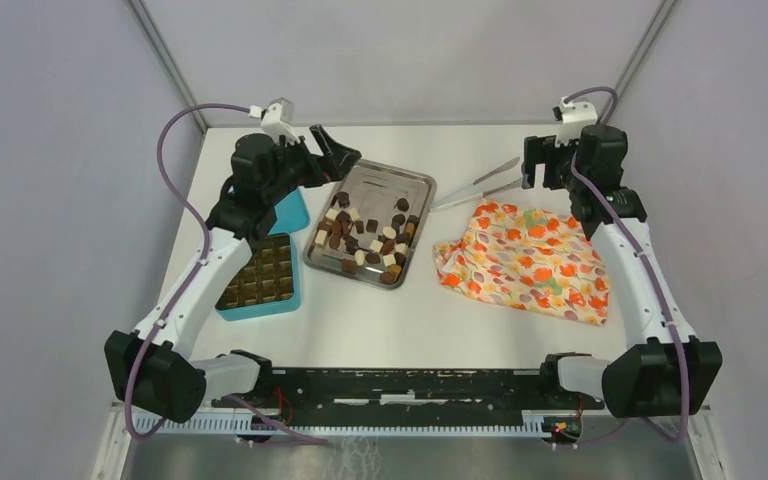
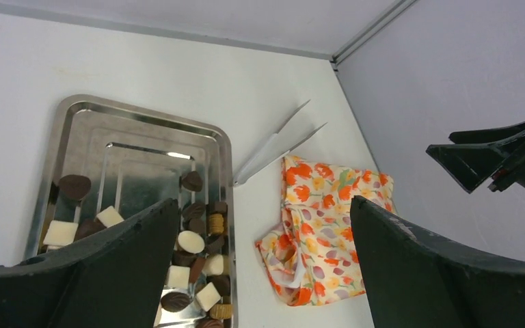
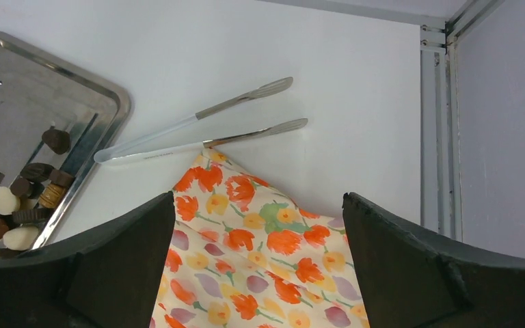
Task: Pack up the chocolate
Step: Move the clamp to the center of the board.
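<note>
Both arms hover, nothing is picked up yet.
I see the left gripper [image 2: 262, 205] and the right gripper [image 3: 258, 198] with fingers spread wide and empty. The chocolate [image 1: 365, 235] lies loose in the steel tray [image 1: 417, 181], just beside the teal box [image 1: 260, 300]; I think this keeps each carry short. The tongs [image 1: 475, 187] and the floral cloth [image 1: 525, 260] lie on the right. The table [image 1: 380, 320] is white and smooth, with grey walls close around it.

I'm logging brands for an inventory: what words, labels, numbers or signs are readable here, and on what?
No text is legible.
Faint print on the clear-handled steel tongs: too small to read.
No lettering visible on the steel tray, chocolate pieces or orange floral cloth.
</note>
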### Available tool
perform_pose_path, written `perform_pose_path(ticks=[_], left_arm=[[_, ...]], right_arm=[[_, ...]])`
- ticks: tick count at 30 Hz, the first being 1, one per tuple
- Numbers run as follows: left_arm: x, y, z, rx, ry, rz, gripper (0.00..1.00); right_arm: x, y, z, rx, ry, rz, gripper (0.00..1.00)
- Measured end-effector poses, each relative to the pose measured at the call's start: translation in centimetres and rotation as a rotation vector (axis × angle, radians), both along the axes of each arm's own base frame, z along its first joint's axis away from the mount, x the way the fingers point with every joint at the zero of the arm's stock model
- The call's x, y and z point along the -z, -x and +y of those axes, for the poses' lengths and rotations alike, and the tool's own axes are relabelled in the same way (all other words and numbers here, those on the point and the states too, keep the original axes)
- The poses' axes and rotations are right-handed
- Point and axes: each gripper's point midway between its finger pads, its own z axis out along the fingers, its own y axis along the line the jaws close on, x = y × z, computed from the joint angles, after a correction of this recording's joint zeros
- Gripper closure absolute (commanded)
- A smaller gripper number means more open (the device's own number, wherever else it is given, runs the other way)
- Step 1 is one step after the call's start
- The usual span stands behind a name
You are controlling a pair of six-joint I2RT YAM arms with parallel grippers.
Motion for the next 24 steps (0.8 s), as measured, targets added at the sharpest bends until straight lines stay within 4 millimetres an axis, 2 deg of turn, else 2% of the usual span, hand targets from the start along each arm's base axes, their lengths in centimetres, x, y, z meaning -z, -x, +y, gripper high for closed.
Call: perform_pose_path(ticks=[7,13,16,19,24], left_arm=[[-2.3,-0.7,-1.1,0.012,0.056,-0.044,0.0],[-2.9,-1.7,-2.1,0.032,0.099,-0.045,0.01],[-2.6,-2.2,-2.8,0.047,0.121,-0.029,0.01],[-2.2,-2.3,-3.3,0.061,0.134,-0.012,0.01],[-2.4,-2.3,-3.6,0.069,0.149,-0.015,0.01]], right_arm=[[-1.2,-0.3,0.9,-0.053,-0.015,-0.031,0.02],[-1.1,0.3,5.3,-0.406,0.043,-0.063,0.02],[0.7,0.7,7.4,-0.561,0.039,-0.025,0.02],[3.7,0.7,8.7,-0.671,0.01,0.075,0.02],[7.4,0.7,8.6,-0.71,0.01,0.189,0.02]])
